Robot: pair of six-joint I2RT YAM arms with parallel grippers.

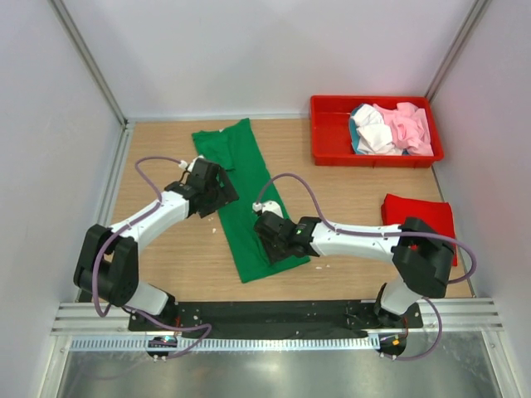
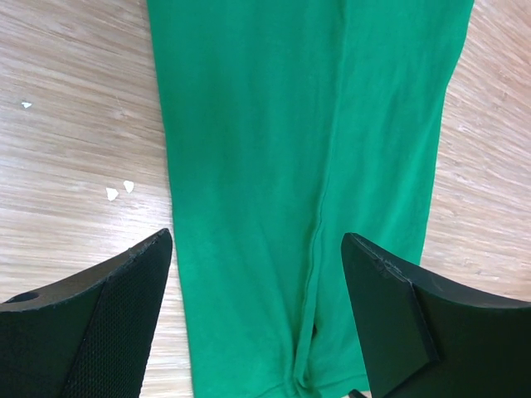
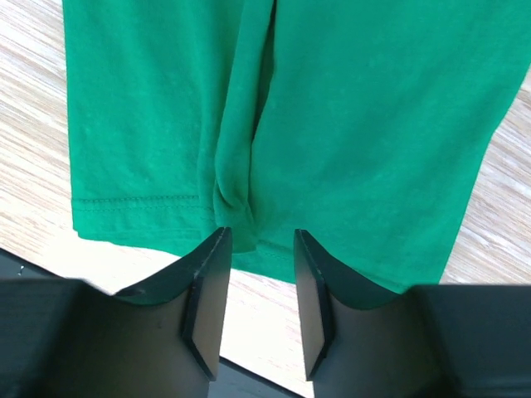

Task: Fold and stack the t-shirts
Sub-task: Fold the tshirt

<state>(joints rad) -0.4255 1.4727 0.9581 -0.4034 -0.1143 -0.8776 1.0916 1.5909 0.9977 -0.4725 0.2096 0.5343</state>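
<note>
Pinching both hem layers of green t-shirt [image 1: 241,182] is advised: right gripper [image 3: 260,236] half-closed at hem, grip unconfirmed; left gripper [image 2: 257,239] wide open, empty.

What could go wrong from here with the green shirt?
1. The right tool sits at a bunched ridge in the hem of the green t-shirt. It may catch only one layer there, so the lengthwise fold could fall open when lifted.
2. The left tool hangs open over the middle of the strip. If only the hem end rises, the cloth could drag and skew the fold.
</note>
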